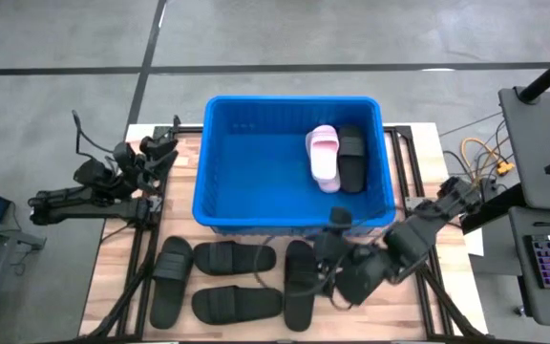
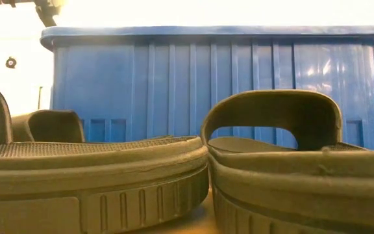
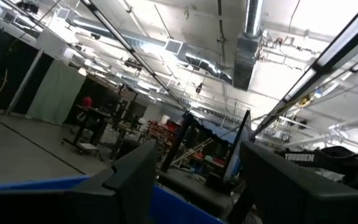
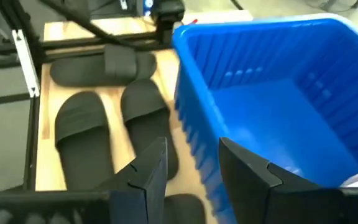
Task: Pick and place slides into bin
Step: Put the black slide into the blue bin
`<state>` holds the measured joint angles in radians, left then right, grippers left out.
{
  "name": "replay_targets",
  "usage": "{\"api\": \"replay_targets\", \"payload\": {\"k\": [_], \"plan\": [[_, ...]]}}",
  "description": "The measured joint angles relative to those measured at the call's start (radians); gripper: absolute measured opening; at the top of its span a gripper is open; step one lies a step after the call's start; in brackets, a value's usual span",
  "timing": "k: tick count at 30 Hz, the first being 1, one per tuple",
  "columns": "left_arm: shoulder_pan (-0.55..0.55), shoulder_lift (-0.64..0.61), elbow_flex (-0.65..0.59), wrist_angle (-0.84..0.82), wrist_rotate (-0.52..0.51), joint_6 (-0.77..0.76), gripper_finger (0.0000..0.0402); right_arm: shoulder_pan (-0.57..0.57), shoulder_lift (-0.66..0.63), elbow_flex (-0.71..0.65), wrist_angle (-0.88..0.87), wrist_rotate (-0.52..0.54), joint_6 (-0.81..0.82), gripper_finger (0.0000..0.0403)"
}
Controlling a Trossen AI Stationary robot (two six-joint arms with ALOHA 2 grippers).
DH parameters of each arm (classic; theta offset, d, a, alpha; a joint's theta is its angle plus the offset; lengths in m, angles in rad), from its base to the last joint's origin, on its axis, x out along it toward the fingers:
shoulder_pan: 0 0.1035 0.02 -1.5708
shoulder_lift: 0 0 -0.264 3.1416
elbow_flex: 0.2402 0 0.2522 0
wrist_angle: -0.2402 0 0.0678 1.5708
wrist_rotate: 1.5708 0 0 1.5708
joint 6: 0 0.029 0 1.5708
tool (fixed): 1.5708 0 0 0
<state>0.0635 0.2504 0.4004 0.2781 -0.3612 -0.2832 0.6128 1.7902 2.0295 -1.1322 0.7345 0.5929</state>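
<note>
Standing on the pale wooden table (image 1: 184,153), the blue bin (image 1: 246,172) holds two stacked pink slides (image 1: 323,158) and one black slide (image 1: 351,158) side by side at its right wall, while four more black slides (image 1: 222,277) lie on the table in front of the bin. The right hand (image 4: 191,163) hovers empty with its fingers apart over the black slides by the middle of the bin's front wall, and the left hand (image 3: 194,171), also released, waits at the table's left edge. Around the table lies grey concrete floor (image 1: 65,57), and behind it a large hall with ceiling ducts (image 3: 244,50).

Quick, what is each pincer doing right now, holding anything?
Left pincer: open, empty, beside the bin.
Right pincer: open, empty, above the black slides.
</note>
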Motion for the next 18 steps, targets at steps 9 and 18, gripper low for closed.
{"api": "replay_targets", "payload": {"k": [9, 18], "plan": [[0.0, 0.0, 0.0, -0.043, 0.059, 0.0, 0.0217, 0.031, 0.145, 0.003, 0.025, -0.113, 0.055, 0.0141], [0.0, -0.001, 0.0, -0.084, 0.065, 0.001, 0.0217, 0.035, 0.335, 0.003, -0.013, -0.323, 0.107, 0.0179]]}}
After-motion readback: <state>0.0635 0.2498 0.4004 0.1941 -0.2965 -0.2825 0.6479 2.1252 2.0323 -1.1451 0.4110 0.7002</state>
